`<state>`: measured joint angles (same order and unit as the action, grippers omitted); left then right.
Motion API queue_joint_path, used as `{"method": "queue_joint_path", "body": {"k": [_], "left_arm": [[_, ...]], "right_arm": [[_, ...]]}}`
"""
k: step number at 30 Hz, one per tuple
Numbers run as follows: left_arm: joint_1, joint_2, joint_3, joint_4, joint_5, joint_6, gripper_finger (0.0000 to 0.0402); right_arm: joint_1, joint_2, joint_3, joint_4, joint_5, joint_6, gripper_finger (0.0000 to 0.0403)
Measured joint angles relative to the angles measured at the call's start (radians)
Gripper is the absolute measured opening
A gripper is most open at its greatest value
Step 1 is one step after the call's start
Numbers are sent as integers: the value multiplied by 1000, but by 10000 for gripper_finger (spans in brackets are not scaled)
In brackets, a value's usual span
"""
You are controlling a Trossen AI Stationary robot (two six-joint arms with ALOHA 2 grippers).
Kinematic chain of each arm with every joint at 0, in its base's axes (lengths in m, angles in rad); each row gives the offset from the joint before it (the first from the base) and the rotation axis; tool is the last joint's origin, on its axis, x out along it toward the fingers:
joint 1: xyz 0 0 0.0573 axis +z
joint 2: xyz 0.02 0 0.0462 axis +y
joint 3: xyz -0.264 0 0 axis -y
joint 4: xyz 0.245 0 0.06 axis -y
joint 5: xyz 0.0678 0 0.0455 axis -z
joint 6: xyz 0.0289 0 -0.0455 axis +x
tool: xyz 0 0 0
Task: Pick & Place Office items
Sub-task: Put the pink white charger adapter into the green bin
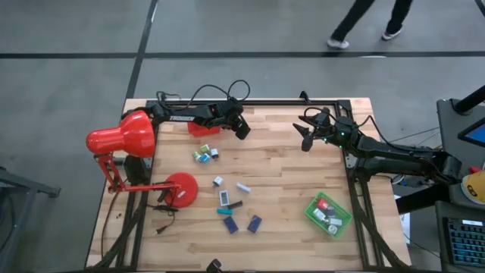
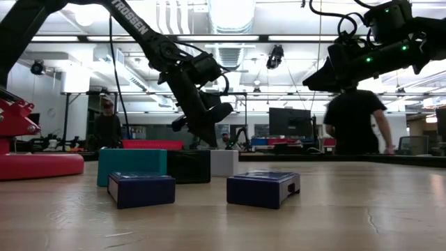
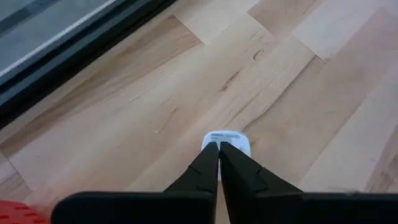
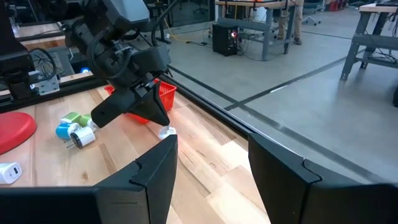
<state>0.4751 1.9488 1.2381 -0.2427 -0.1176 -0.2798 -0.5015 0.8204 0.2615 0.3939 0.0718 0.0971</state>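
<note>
Left claw (image 3: 219,149) closed tight, tips pinching a small white plastic piece (image 3: 227,140) just above the pale wooden tabletop (image 1: 280,163), close to the black rear rail (image 1: 265,102), red plastic tray (image 1: 200,129) beside. Bare boards ahead. "TROSSEN" readable on the arm. Right claw (image 4: 211,155) parted, empty, raised near the same rail. Small navy, teal and white office pieces (image 1: 227,201) close together, mid-tabletop.

Both arms (image 1: 189,115) are dark, jointed and trailed by looping black cables; one bears white lettering, the other (image 1: 379,152) small green lights.
</note>
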Motion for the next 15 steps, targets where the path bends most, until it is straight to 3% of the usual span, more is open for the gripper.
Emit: {"method": "queue_joint_path", "body": {"k": [15], "left_arm": [[-13, 0, 1, -30, 44, -26, 3]], "right_arm": [[0, 0, 0, 0, 0, 0, 189]]}}
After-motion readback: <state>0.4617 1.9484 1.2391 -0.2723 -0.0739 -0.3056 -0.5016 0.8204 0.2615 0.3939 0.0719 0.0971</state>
